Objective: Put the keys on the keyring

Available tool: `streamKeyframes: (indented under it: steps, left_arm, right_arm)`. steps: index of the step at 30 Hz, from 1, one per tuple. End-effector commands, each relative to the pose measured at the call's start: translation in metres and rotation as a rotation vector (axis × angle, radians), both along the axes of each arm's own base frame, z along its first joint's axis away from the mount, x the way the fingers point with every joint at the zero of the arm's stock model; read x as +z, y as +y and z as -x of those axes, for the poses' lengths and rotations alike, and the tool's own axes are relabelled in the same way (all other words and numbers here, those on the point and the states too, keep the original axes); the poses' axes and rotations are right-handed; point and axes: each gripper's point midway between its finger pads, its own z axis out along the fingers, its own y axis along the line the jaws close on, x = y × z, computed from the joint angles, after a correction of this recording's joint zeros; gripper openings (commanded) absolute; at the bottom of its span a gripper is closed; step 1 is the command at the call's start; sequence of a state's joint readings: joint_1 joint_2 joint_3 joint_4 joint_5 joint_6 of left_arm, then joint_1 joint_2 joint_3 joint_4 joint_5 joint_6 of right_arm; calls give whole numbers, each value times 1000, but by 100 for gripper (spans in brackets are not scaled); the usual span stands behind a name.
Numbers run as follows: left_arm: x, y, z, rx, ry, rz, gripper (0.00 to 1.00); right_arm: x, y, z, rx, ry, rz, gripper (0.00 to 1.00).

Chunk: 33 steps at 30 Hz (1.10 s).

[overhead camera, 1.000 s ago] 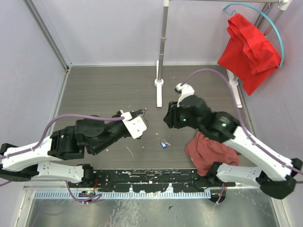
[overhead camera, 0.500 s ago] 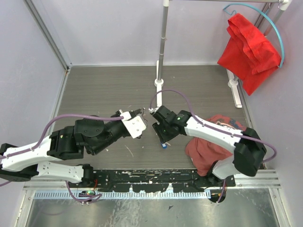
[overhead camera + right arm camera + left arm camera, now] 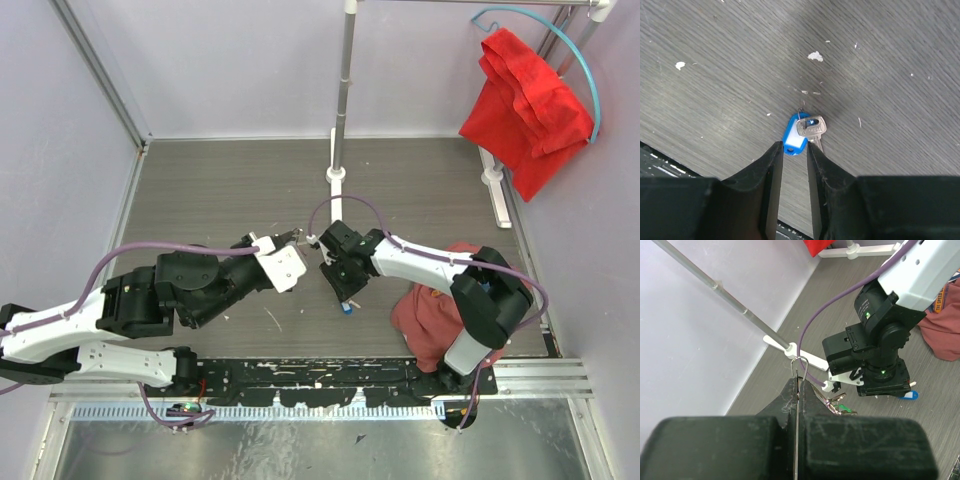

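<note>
Nearest the arm bases, on the grey surface (image 3: 890,60), lies the blue-tagged key (image 3: 802,131), its tag and metal key side by side. Over it hangs the right hand (image 3: 792,150), fingers set narrow with nothing between them. The key sits just ahead of the fingertips and in line with the gap, its long axis running roughly along the fingers. Whether the tips touch the surface I cannot tell.

Just beyond the key and to its left, the left hand (image 3: 798,390) is pinched tight on the keyring (image 3: 799,362), which stands upright out of its fingers. Other keys (image 3: 839,405) apparently dangle from it. Farther beyond the key stands the pole base (image 3: 336,178).

That makes the right hand much the nearer one. A second ago its arm was stretched out over the key, well above it, with the fingers wider. The left hand has not shifted.
</note>
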<state>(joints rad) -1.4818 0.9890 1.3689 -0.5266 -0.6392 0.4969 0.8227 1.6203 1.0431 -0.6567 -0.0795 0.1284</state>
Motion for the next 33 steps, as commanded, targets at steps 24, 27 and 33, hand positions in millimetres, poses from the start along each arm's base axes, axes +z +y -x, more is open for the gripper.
streamKeyframes:
  steps: [24,27,33]
  left_arm:
    - [18,10,-1,15,-7,57,0]
    - [18,11,-1,15,-7,58,0]
    - [16,11,0,15,-6,55,0]
  right_arm:
    - [-15,12,-23,25,-45,-8,22]
    - [-14,13,-23,25,-45,-14,14]
    - [5,20,-22,34,-59,-73,2]
